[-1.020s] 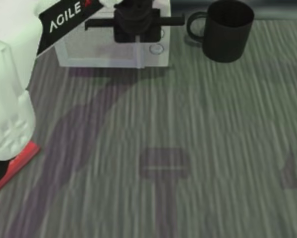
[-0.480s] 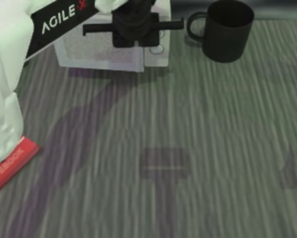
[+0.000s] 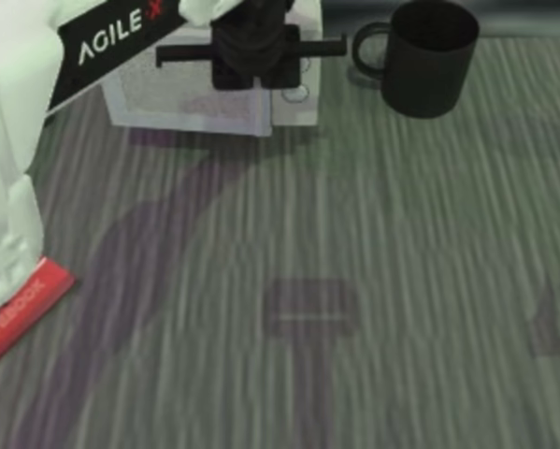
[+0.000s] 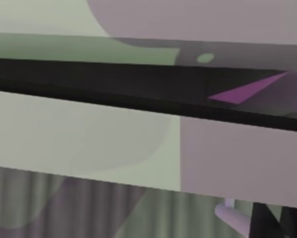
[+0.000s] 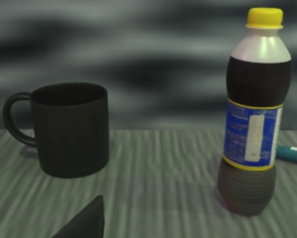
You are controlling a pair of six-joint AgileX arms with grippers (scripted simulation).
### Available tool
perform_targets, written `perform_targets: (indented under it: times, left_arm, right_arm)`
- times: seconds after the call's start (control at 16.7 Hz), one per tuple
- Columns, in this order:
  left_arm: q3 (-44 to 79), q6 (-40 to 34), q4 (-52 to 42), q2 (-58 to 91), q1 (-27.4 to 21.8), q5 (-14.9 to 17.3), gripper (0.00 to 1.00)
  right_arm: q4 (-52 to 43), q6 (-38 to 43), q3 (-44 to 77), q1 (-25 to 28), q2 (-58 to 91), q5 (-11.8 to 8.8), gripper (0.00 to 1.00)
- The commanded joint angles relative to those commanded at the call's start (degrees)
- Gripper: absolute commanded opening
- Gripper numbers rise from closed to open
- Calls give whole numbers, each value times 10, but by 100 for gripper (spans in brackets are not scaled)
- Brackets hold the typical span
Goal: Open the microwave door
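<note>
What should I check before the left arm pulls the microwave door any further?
1. Left gripper at the door's free edge: ok, it sits over the front of the microwave, beside the knob panel.
2. Hold on the door: cannot tell, the fingers are hidden under the wrist.
3. Door started to open: ok, its right edge stands slightly out from the front.
4. Swing path in front of the door: ok, only bare table there.
5. Black mug clear: ok, it stands apart, right of the microwave.
6. Right arm out of the way: ok, not in the top view.
</note>
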Motion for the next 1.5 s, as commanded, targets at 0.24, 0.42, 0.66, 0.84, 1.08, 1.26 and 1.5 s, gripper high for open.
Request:
perform_targets:
  times: [0.24,0.42,0.66,0.84,1.08,1.26,1.5]
  left_arm:
    - [0,0,0,0,0,0,0]
    - [0,0,0,0,0,0,0]
    - [0,0,0,0,0,0,0]
    - [-3,-1,2,2,-3,4,0]
    - [-56,29,29,-32,3,13,0]
    - [-96,53,51,-58,5,25,0]
    - [-100,55,53,-61,5,27,0]
  right_arm:
    - [0,0,0,0,0,0,100]
    - [0,0,0,0,0,0,100]
    - [0,0,0,0,0,0,100]
    - [0,0,0,0,0,0,100]
    - [0,0,0,0,0,0,100]
    - [0,0,0,0,0,0,100]
    - [0,0,0,0,0,0,100]
